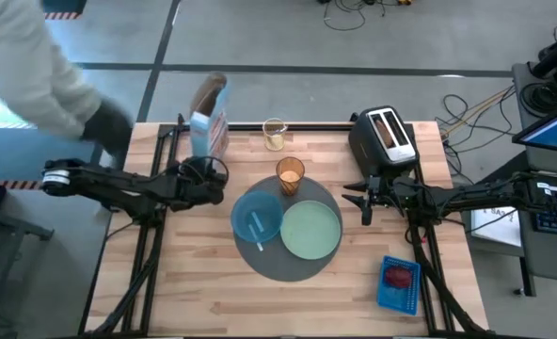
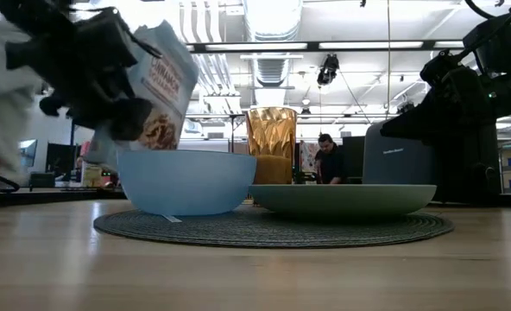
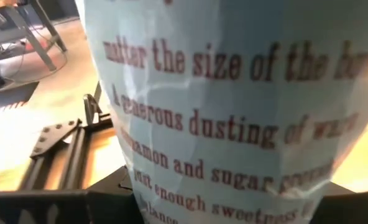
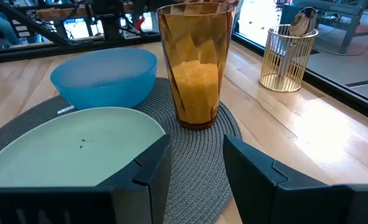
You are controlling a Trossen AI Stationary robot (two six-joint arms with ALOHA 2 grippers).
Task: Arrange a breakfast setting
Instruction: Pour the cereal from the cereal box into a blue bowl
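Blue bowl (image 1: pixel 257 216) on mat (image 1: pixel 288 262), empty | left gripper (image 1: pixel 201 181) clamps cereal box (image 1: pixel 209 121) beside it: tip slowly over bowl | right gripper (image 1: pixel 365 199) parted, empty, near toaster (image 1: pixel 383 137).

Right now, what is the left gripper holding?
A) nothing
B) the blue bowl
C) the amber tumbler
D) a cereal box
D: the left gripper is closed around a cereal box, held up behind the bowl; the tumbler stands free on the mat.
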